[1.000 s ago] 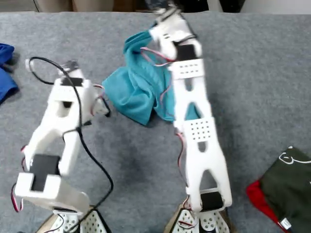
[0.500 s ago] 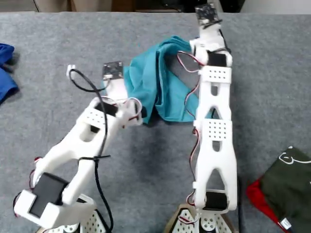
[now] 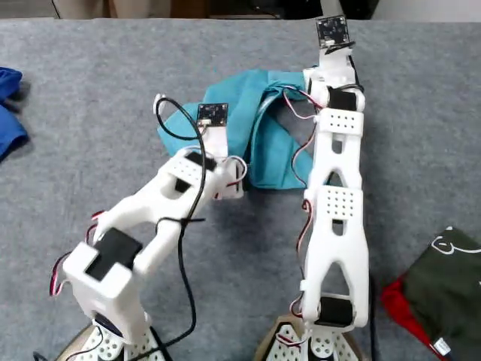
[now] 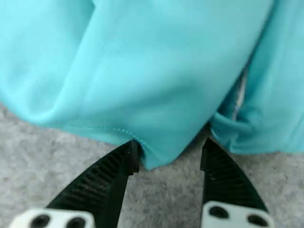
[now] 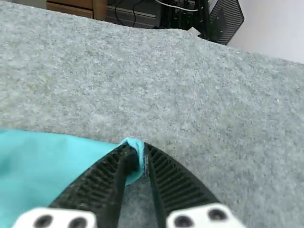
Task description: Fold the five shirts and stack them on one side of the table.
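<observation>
A teal shirt (image 3: 259, 124) lies bunched and partly spread at the back middle of the grey table. My right gripper (image 5: 140, 156) is shut on a corner of the teal shirt (image 5: 57, 161), low over the table and pointing at the far edge. The right arm (image 3: 334, 195) stretches along the shirt's right side. My left gripper (image 4: 170, 151) is open, with a hem of the teal shirt (image 4: 156, 71) lying between its black fingers (image 4: 111, 173). The left arm (image 3: 176, 188) comes in from the front left to the shirt's near edge.
A blue shirt (image 3: 9, 105) lies at the table's left edge. At the front right, a dark green folded shirt (image 3: 443, 282) rests on a red one (image 3: 397, 301). Bare grey table (image 3: 421, 128) stretches to the right. Behind the table's far edge is furniture (image 5: 142, 12).
The right arm has dragged the shirt's corner to the right, spreading the teal shirt out. The left arm has swung from the left over to the shirt's near edge.
</observation>
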Robot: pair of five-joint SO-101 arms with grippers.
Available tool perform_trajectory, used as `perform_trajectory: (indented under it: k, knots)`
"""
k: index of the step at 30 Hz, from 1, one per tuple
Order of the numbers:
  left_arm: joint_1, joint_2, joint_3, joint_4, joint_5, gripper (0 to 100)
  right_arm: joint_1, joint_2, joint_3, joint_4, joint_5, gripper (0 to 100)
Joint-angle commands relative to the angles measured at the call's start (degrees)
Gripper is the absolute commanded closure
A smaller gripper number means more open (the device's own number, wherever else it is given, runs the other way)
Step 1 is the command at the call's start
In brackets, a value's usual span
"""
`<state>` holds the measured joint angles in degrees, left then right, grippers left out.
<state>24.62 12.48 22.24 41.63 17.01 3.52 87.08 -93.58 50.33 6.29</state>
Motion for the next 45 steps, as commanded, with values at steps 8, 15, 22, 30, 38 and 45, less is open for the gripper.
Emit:
perform_trajectory:
  k: [8, 15, 22, 30, 38, 45]
  knots:
    - [-1.2, 4.1, -9.2, 6.9, -0.4, 92, 0.4, -0.5, -0.7, -1.2, -0.4, 99.4]
    - [-1.3, 4.1, -9.1, 6.9, -0.4, 95, 0.3, -0.5, -0.7, -1.2, -0.4, 99.4]
    - [-1.8, 4.1, -9.6, 6.9, -0.4, 97, 0.2, -0.7, -0.7, -1.2, -0.4, 99.4]
    - [-11.9, 2.3, -22.4, 17.1, -4.5, 98, -1.5, -9.2, -2.0, 7.4, -6.5, 99.4]
    - [-18.1, -4.3, -44.5, 31.8, -12.2, 98, -3.1, -27.0, -2.0, 13.5, -15.8, 99.4]
    - [-20.0, -8.8, -55.7, 42.6, -12.5, 98, -3.6, -45.1, -2.0, 18.9, -20.0, 99.4]
